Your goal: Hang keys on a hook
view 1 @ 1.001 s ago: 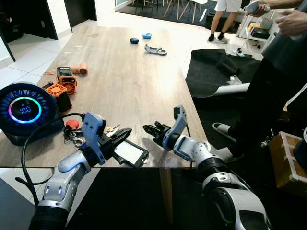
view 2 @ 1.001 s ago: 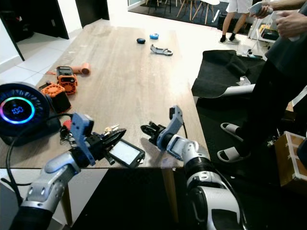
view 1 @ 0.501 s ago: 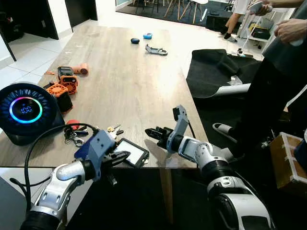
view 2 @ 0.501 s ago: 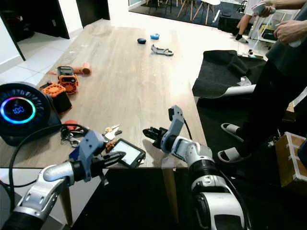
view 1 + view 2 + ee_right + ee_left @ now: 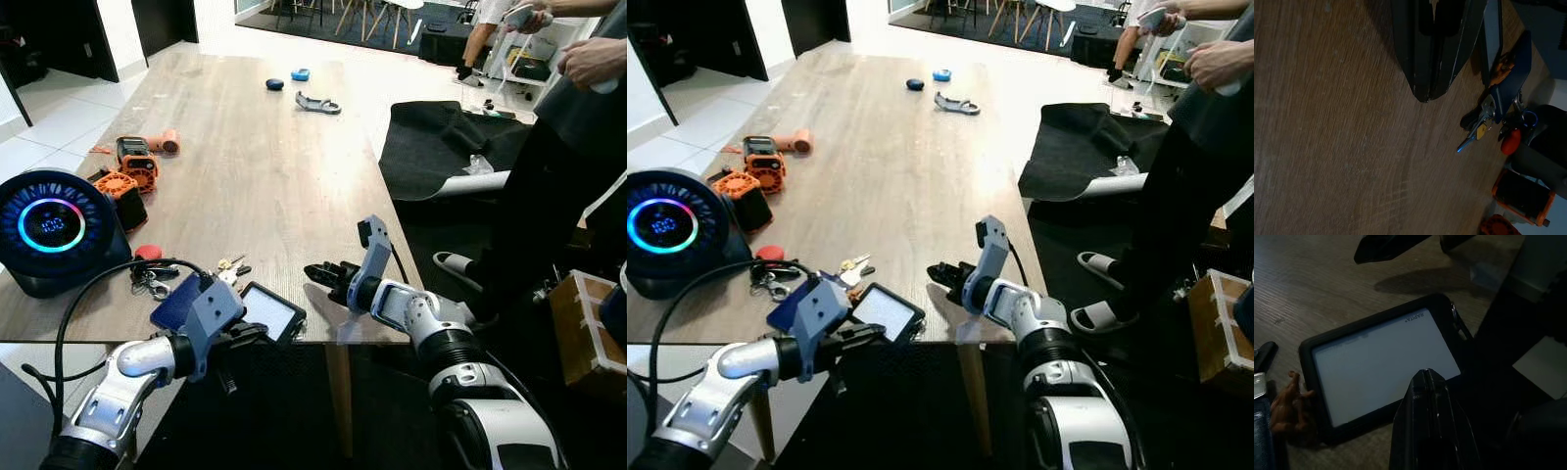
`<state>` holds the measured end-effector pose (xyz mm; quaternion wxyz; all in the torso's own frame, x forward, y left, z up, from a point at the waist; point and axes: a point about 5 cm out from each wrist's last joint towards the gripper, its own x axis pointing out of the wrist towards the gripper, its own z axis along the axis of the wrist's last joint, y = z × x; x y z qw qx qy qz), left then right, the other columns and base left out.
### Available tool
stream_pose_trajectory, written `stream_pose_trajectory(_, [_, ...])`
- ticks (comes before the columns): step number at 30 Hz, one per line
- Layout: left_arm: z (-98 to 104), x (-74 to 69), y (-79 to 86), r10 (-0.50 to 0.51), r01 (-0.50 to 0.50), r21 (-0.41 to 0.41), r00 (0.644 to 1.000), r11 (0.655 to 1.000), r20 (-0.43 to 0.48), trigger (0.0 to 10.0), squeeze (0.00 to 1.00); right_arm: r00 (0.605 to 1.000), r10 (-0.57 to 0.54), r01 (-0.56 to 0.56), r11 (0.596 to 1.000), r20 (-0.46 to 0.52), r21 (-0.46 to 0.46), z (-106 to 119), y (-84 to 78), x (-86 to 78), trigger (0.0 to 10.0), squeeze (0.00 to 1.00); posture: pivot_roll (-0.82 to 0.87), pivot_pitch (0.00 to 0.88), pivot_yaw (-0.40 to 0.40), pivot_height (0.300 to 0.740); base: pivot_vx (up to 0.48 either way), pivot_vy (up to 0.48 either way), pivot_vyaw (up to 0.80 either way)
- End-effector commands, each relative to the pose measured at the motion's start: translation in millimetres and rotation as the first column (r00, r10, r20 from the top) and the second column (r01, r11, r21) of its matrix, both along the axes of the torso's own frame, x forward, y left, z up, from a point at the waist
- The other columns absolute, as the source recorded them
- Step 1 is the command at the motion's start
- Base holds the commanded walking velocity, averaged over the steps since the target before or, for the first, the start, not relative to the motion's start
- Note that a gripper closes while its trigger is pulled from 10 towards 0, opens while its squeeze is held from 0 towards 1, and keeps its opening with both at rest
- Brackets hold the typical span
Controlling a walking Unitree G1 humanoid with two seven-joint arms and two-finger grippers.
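I am looking down at a long wooden surface (image 5: 255,166). My left claw (image 5: 257,333) sits at the near edge, its fingers pressed together with nothing between them, the tips over a small black-framed tablet (image 5: 271,311) that lies flat at the edge. In the left wrist view the closed fingertips (image 5: 1426,382) hover above the tablet's pale screen.

My right claw (image 5: 318,273) is low over the surface, just right of the tablet, also pressed together and holding nothing.

The keys (image 5: 229,269) lie on the surface just behind the tablet, near the left claw and touched by neither claw. In the right wrist view they show as a small bunch (image 5: 1477,127) with a yellow tag.

To the left stands a round black device with a glowing ring (image 5: 51,227), my left arm's black cable (image 5: 73,304) looping near it. Orange tools (image 5: 135,162) lie behind it. A person (image 5: 563,147) in dark clothes stands at the right.
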<state>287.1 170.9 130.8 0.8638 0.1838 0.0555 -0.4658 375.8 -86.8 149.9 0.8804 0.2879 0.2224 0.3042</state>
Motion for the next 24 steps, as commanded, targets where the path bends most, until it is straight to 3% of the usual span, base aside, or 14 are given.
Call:
stream_pose_trajectory(1, [-5.2,-2.5,9.2,0.021,-0.020,0.031,0.999,0.999,-0.028,10.0,0.00,0.997,0.006,-0.007,1.000,-0.074,-0.021,-18.4,-0.1,-7.6,10.0,0.00,0.08,0.157,-0.062,0.740,0.000,0.000,0.00])
stream_pose_trajectory(7, [6.2,4.4,14.2,0.061,-0.061,-0.022,0.998,0.998,0.005,10.0,0.00,0.997,0.004,-0.006,1.000,-0.073,-0.021,-18.3,-0.7,-7.5,10.0,0.00,0.08,0.156,-0.062,0.740,0.000,0.000,0.00])
stream_pose_trajectory(19, [-4.5,0.7,14.6,0.037,-0.036,0.051,0.999,0.998,-0.011,10.0,0.00,0.997,0.005,-0.007,1.000,-0.071,-0.021,-17.4,0.7,-7.5,10.0,0.00,0.08,0.152,-0.060,0.740,0.000,0.000,0.00])
stream_pose_trajectory(24, [-13.0,-1.9,13.3,0.023,-0.021,0.096,0.999,0.995,-0.023,10.0,0.00,0.997,0.042,-0.042,0.999,-0.064,-0.001,-13.7,11.6,-9.1,10.0,0.00,0.08,0.143,-0.063,0.740,0.000,0.000,0.00])
